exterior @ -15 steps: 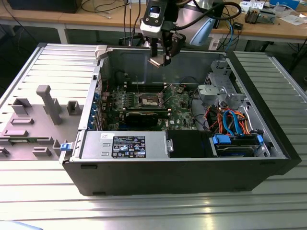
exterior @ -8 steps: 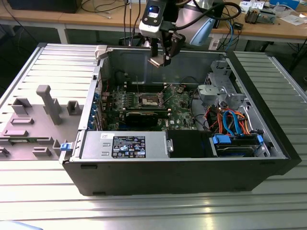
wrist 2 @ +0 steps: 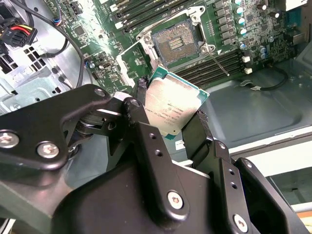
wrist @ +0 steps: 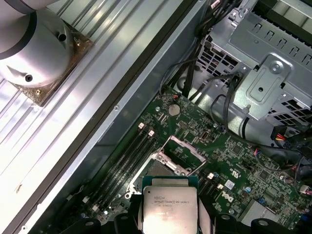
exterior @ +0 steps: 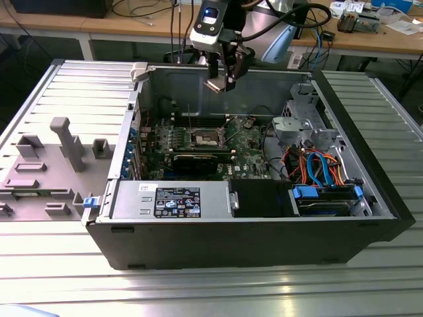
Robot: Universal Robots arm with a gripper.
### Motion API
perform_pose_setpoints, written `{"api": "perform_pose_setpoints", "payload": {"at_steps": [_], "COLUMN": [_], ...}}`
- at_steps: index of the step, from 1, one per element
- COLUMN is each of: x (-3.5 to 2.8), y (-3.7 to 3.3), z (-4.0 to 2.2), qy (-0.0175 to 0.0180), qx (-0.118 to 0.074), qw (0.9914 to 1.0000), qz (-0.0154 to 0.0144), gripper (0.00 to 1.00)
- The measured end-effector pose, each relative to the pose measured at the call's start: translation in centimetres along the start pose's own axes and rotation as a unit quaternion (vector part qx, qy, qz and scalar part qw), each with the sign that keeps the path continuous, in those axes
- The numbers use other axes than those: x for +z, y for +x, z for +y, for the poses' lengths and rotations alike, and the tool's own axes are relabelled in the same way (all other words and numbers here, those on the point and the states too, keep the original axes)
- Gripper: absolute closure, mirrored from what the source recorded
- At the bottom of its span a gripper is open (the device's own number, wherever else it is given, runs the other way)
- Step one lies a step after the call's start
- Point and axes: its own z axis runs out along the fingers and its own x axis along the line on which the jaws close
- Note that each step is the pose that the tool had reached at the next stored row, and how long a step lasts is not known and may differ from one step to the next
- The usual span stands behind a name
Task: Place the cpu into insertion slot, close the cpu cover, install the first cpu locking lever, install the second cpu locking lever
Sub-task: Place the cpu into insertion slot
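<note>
High above the motherboard [wrist 2: 122, 58], the gripper [wrist 2: 172, 100] pinches the cpu [wrist 2: 169, 113] by opposite edges: light, stiff, probably fragile underneath.

In the second wrist view, the gripper [wrist 2: 171, 105] is matt black: thick flat links with rounded ends, joined by silver screws [wrist 2: 175, 200] with recessed heads. Small plain holes run along each finger link [wrist 2: 146, 126]. In the exterior view, a silver-white box [exterior: 210, 23] with a small blue light sits just above the gripper. Beside this box, black cables [exterior: 304, 8] loop around a pale blue joint cap [exterior: 277, 41]. In the first wrist view I see a rounded silver-grey arm housing [wrist: 34, 41] with two small dark holes.
</note>
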Motion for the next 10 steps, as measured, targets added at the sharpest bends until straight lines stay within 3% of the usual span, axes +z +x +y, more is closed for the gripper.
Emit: {"api": "perform_pose_setpoints", "payload": {"at_steps": [10], "x": [0.0], "y": [0.0], "z": [0.0], "qy": [0.0], "qx": [0.002], "qw": [1.0], "qz": [-0.0002], "gripper": [0.46]}}
